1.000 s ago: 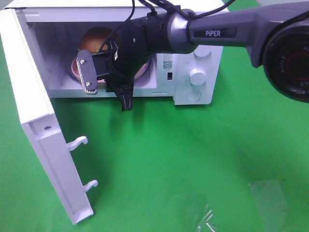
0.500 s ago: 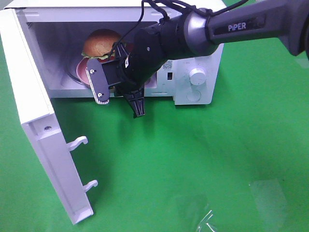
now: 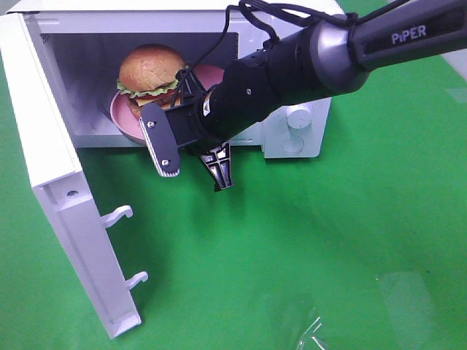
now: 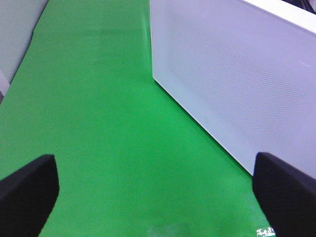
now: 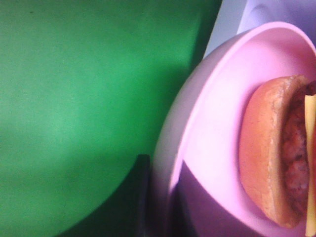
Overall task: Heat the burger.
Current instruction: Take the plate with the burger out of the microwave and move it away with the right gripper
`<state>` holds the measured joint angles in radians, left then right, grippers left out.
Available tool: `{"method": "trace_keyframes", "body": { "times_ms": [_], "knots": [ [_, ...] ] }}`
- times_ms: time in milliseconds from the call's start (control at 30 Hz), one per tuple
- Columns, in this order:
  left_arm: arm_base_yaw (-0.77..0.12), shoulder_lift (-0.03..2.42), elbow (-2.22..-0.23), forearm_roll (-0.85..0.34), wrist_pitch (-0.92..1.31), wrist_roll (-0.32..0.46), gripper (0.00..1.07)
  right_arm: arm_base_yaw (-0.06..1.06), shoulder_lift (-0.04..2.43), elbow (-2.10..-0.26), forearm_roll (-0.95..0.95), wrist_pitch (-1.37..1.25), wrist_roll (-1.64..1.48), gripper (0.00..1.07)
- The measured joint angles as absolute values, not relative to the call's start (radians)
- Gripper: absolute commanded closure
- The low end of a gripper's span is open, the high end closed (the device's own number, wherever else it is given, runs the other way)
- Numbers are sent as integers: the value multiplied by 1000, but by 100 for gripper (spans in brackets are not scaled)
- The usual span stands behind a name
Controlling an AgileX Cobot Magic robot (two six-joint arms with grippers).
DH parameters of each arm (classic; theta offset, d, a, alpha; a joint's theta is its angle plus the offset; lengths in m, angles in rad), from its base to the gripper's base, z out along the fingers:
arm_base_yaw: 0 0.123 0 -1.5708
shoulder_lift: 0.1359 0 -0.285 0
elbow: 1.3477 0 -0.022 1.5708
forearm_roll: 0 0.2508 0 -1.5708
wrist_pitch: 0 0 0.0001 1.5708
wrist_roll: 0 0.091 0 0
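Plainly, "PiPER" marks the right arm (image 3: 343, 51) — burger (image 3: 151, 73) beyond.

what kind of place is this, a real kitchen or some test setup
Most likely a staged robot test bench, not a real kitchen. A small white microwave stands with its door open on a plain bright green cloth surface, and a black robot arm reaches to a glossy burger on a round pink plate inside.

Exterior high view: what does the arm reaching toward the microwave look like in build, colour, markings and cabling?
The right arm is a dark grey and black tube with a rounded joint housing and white "PiPER" lettering. Black cables loop over its top. A silver-grey rectangular plate with two screws sits at the wrist, and a black ribbed finger points down. In the left wrist view, the left gripper's matte black fingertips show.
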<state>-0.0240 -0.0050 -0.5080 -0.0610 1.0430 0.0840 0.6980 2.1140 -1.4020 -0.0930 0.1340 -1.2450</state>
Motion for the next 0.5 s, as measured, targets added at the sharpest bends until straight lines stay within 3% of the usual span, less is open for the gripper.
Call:
{"method": "trace_keyframes", "body": {
  "times_ms": [500],
  "knots": [
    [-24,-5,-508,-61,1043,84,7,715,1947,-1127,-113,30,-1269,107]
  ]
}}
